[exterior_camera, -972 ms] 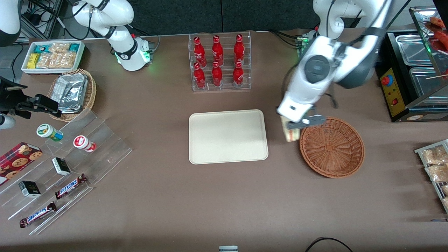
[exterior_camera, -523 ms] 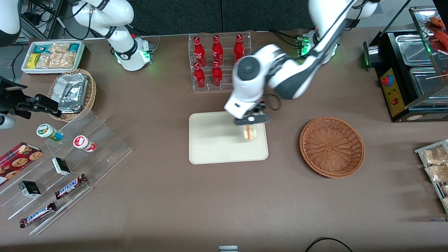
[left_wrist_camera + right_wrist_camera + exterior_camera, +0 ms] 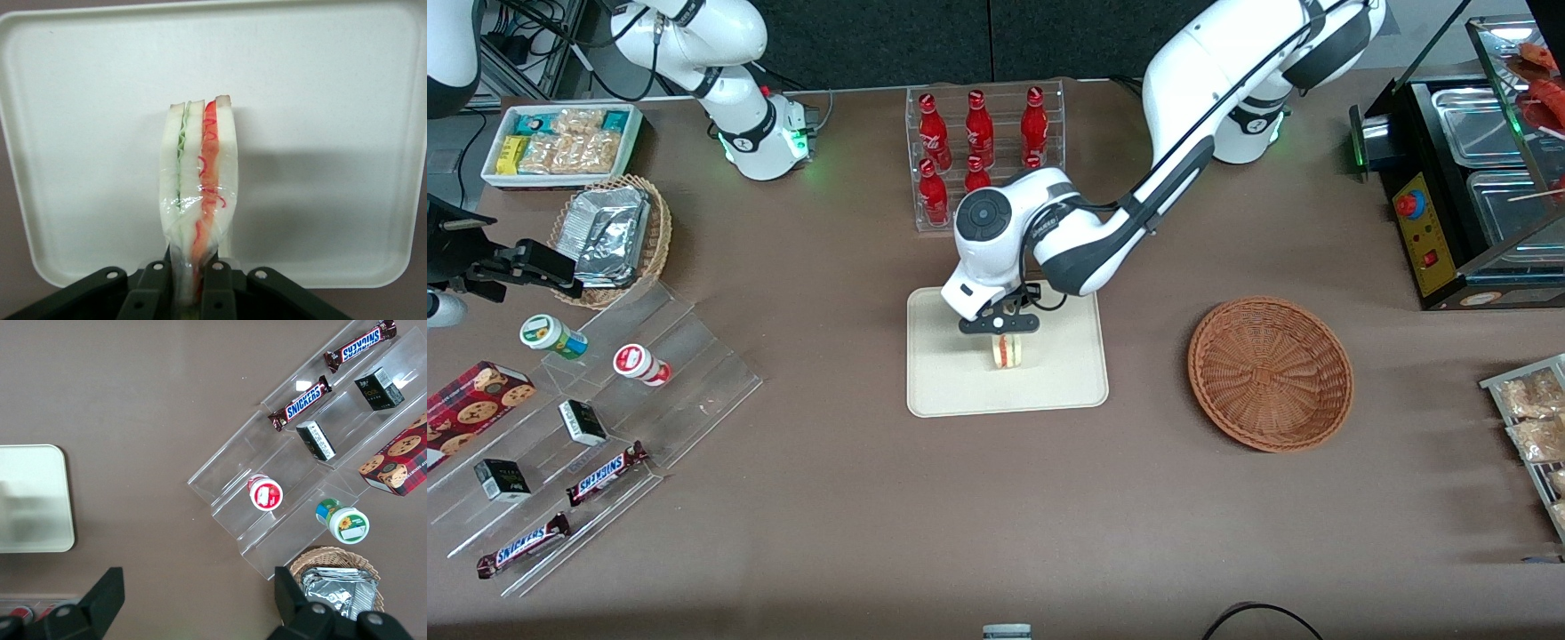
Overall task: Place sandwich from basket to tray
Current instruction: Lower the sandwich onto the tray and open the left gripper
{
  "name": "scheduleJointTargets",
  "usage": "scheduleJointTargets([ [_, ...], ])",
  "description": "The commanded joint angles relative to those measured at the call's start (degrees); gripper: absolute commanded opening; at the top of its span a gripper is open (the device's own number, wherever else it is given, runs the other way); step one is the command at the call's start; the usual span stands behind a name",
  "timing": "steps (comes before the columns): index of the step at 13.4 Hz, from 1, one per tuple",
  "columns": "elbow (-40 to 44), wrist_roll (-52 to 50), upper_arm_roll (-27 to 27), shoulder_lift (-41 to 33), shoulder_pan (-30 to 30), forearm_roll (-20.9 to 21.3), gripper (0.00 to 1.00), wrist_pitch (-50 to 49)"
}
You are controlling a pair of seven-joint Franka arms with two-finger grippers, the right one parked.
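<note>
Fingers (image 3: 215, 293) of the gripper (image 3: 1000, 331) pinch the wrapped sandwich (image 3: 199, 200) upright over mid-tray (image 3: 951, 391). Best lowered until its edge rests, then released without tipping. Tan basket (image 3: 660, 233): foil packets. Tray: nothing lying on it. Wicker basket (image 3: 1270, 373): empty.

Left arm: extended low over the table's middle, wrist turned downward, gripper (image 3: 1001, 331) pointed down, its 2 fingers (image 3: 215, 293) closed on the sandwich (image 3: 198, 200).
</note>
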Motion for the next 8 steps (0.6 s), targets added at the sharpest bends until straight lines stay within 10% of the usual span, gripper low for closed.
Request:
scheduleJointTargets([
  [1, 1.8, -0.8, 1.2, 1.7, -1.7, 1.4, 0.0, 1.9],
  [6, 1.8, -0.7, 1.6, 3.2, -2.0, 1.4, 0.0, 2.8],
  [7, 1.8, -0.7, 1.6, 3.5, -2.0, 1.4, 0.12, 2.8],
  [8, 1.8, -0.6, 1.6, 3.5, -1.9, 1.4, 0.51, 2.8],
])
